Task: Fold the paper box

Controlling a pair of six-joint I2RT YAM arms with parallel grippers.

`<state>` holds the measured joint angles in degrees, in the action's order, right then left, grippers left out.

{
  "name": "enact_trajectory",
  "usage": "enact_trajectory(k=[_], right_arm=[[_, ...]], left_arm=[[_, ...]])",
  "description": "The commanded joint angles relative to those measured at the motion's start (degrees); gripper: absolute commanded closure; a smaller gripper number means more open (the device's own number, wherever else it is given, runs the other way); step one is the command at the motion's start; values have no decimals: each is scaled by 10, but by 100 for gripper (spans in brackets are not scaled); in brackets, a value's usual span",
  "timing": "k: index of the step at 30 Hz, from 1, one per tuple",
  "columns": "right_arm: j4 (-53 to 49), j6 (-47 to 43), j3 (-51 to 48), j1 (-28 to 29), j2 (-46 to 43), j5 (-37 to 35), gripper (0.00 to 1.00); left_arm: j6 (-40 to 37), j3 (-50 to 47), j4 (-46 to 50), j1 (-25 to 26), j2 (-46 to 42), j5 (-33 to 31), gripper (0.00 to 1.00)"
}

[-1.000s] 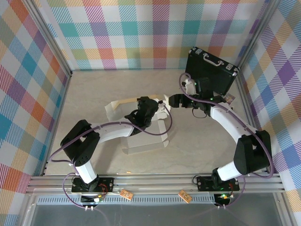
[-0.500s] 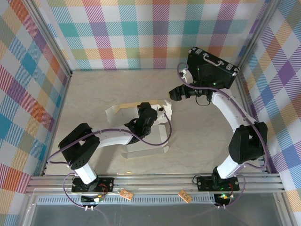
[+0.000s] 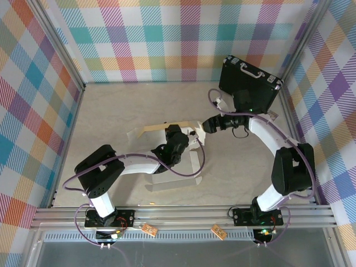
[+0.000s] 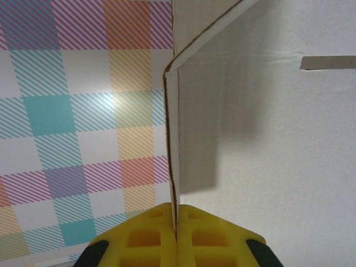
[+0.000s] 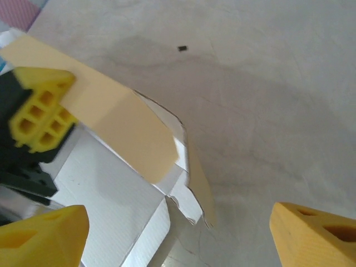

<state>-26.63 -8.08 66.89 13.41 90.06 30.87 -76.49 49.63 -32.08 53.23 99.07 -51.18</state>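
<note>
Top external view: paper box [image 3: 175, 181] lies mid-table, part-folded, with its white inner panel flat on the tabletop [image 3: 111, 111] and a tan-backed wall raised along the far edge, long axis running left to right. Left gripper [image 4: 176, 214] is clenched on the thin edge of an upright cardboard panel, white face to one side of its fingers. Right wrist view: tan flap [image 5: 128, 130] with a rounded end runs out from that grip. Right gripper [image 5: 178, 222] is released, jaws wide, nothing between them; the flap end and corner tabs sit straight ahead, roughly centred in the gap. Judgement: the right arm is nearer the wall's free right-hand end, so the approach runs toward the robot's left, along the wall's axis. Black briefcase [image 3: 248, 83] stands in the far right corner, well apart.
</note>
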Motion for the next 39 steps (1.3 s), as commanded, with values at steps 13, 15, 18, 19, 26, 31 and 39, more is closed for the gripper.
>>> enact_trajectory(k=[13, 15, 18, 19, 26, 31, 39], right_arm=[[206, 420, -338, 20, -283, 12, 40], [288, 444, -380, 61, -291, 4, 42], [354, 456, -395, 113, -259, -32, 47], [362, 460, -392, 123, -240, -42, 47], [506, 505, -393, 144, -120, -80, 51], [570, 529, -392, 145, -36, -126, 52], [663, 547, -359, 145, 67, -133, 52]], left_arm=[[52, 21, 44, 6, 15, -12, 100], [56, 23, 50, 6, 14, -13, 100], [63, 26, 64, 6, 10, -12, 100], [66, 28, 68, 6, 10, -12, 100], [78, 34, 91, 6, 3, -10, 100], [93, 39, 112, 6, -8, -7, 100], [99, 40, 128, 6, -14, -3, 100]])
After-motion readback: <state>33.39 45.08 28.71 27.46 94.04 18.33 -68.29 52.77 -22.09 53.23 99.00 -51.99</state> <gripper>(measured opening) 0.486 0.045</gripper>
